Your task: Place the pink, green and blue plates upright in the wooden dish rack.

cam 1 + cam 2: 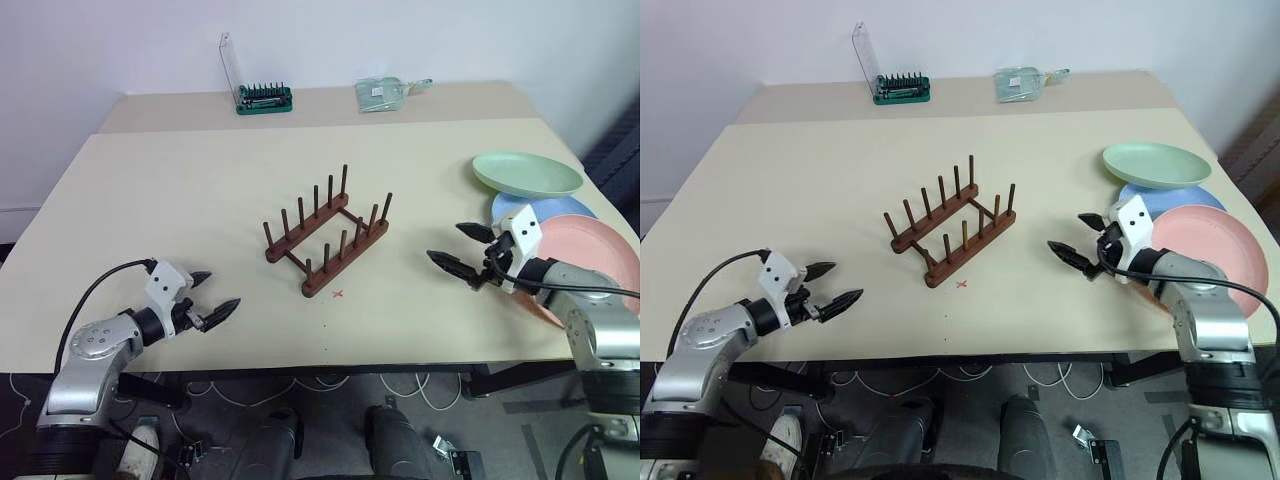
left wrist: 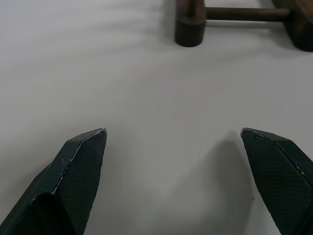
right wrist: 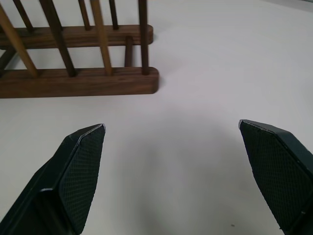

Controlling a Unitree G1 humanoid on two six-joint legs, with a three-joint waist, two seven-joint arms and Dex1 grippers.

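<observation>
Nearest the front edge of the beige desk [image 1: 180, 190], the left hand [image 1: 214, 296] hovers low over bare desktop with its two black fingers spread wide and nothing between them, pointing toward the middle of the desk. On the other side the right hand [image 1: 462, 248] is likewise wide open and empty, aimed inward. A small red cross mark [image 1: 338, 294] sits on the desktop just in front of the wooden dish rack [image 1: 326, 235], which stands empty near the centre, between the two hands, set at an angle. Behind the right hand, at the desk's right edge, lie the three plates: the pink plate [image 1: 590, 250] nearest, the blue plate [image 1: 545, 207] partly under it, and the green plate [image 1: 527, 173] overlapping the blue one farther back. Along the far edge rest a green screwdriver-bit holder [image 1: 264, 98] with its clear lid raised and a clear plastic packet [image 1: 382, 93].
</observation>
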